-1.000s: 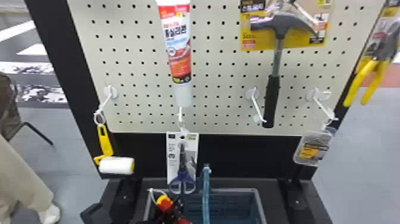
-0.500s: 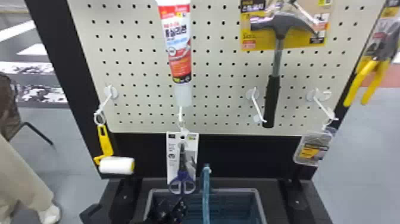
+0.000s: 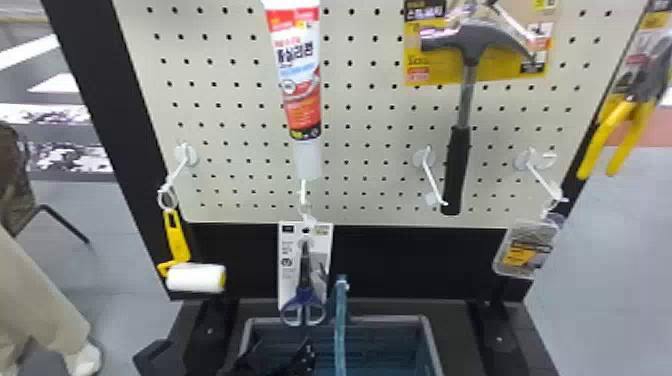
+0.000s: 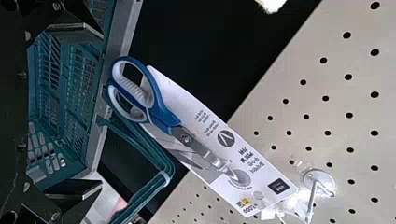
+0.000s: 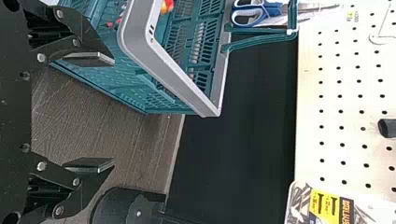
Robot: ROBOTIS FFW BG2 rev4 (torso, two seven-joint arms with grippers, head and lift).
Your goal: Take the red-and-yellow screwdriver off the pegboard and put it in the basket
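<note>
The screwdriver (image 5: 167,5), at the left end effector (image 4: 99,109) moments ago, now lies in the basket (image 5: 170,72), and with that end effector spread and empty, the task looks complete.

Looks like a hardware shop, with hammer (image 3: 457,170) and scissors (image 3: 303,296) on a pegboard (image 3: 367,157) beyond the left end effector (image 3: 281,348) (retail packaging included).

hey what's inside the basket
Inside the basket, a red-and-yellow piece shows, probably the screwdriver's handle; the rest is out of sight. The left gripper covers part of the inside in the head view.
</note>
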